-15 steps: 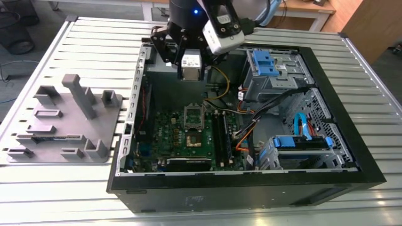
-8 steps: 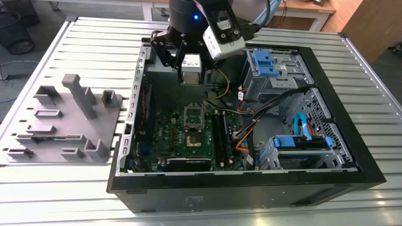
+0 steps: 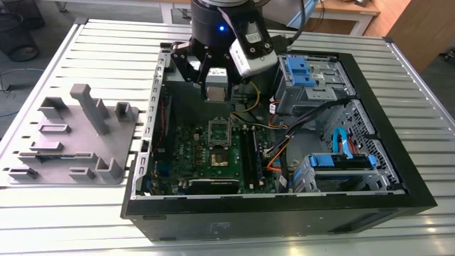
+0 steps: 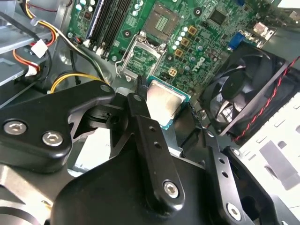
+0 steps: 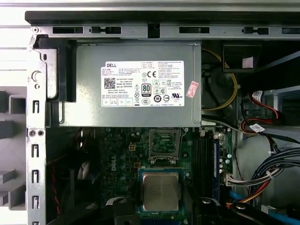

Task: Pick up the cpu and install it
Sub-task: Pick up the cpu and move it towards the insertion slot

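Holds the cpu (image 4: pixel 164 101) flat, clamped by opposite edges in the closed claw (image 5: pixel 162 205), up over the motherboard (image 4: pixel 211 28) inside the open case (image 3: pixel 284 213).

Could bend socket (image 4: pixel 161 21) pins if lowered skewed or turned the wrong way. Could drop the chip onto the board if the thin edge grip slips. Hangs near the bracket frame (image 4: pixel 143 56), so may snag there.

Around: fan (image 4: pixel 239 93) close beside the chip, memory slots (image 4: pixel 110 18), loose cables (image 4: pixel 75 79), power supply (image 5: pixel 136 84). Grey fixture blocks (image 3: pixel 71 138) well apart on the surface (image 3: pixel 42 224).
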You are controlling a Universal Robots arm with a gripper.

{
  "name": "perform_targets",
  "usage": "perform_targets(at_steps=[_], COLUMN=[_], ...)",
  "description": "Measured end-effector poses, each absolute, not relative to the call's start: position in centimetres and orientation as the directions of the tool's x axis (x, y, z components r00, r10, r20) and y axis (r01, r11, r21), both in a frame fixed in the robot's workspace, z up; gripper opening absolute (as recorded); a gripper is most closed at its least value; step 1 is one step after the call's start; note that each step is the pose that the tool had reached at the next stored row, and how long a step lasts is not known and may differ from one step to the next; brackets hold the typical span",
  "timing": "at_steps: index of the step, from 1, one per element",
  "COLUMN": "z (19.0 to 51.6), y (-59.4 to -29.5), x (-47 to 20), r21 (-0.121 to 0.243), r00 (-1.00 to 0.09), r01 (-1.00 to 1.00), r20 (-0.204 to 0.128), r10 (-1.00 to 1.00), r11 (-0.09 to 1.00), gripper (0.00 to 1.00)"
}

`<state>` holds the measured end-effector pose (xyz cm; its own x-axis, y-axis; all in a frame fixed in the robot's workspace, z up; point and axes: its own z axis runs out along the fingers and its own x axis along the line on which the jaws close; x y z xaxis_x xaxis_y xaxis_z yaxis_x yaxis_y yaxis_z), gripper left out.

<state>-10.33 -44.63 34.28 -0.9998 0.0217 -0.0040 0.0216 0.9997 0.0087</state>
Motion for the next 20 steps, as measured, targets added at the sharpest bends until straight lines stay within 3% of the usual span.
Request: perform_targets(at_steps=[20], z=[32.6], y=[-45.6], x=[-10.0], r21=[0.009], r00=[-1.0], r01=[0.022], r20=[-0.004], r10=[0.022], r11=[1.0], gripper=[0.47])
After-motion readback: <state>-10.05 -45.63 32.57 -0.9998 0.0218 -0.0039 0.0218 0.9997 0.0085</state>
